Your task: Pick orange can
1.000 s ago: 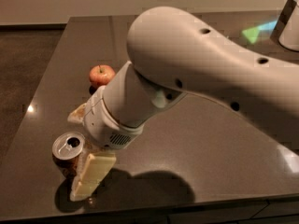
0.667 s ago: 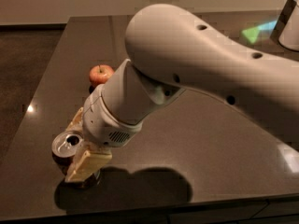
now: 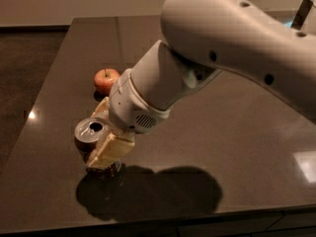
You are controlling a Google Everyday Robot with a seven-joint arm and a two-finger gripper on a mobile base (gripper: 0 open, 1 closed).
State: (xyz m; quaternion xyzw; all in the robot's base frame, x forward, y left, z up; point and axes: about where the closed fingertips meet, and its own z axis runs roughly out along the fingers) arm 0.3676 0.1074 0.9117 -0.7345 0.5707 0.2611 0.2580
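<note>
The orange can (image 3: 90, 134), with a silver top, pull-tab opening and dark orange-brown side, is held just above the front left of the dark table (image 3: 237, 147). My gripper (image 3: 105, 131) comes down from the big white arm (image 3: 232, 43) and is shut on the can. One cream finger (image 3: 111, 151) presses its near right side and the other finger (image 3: 101, 106) sits behind it. The can's lower part is largely hidden by the near finger and by shadow.
A red-orange apple (image 3: 105, 80) lies just behind the gripper, close to the far finger. The table's left edge (image 3: 34, 117) and front edge (image 3: 148, 221) run near the can. A bright object shows at the far right corner (image 3: 305, 11).
The near finger has swung in from the front against the can. The can has shifted up and to the right in the view, towards the apple.
</note>
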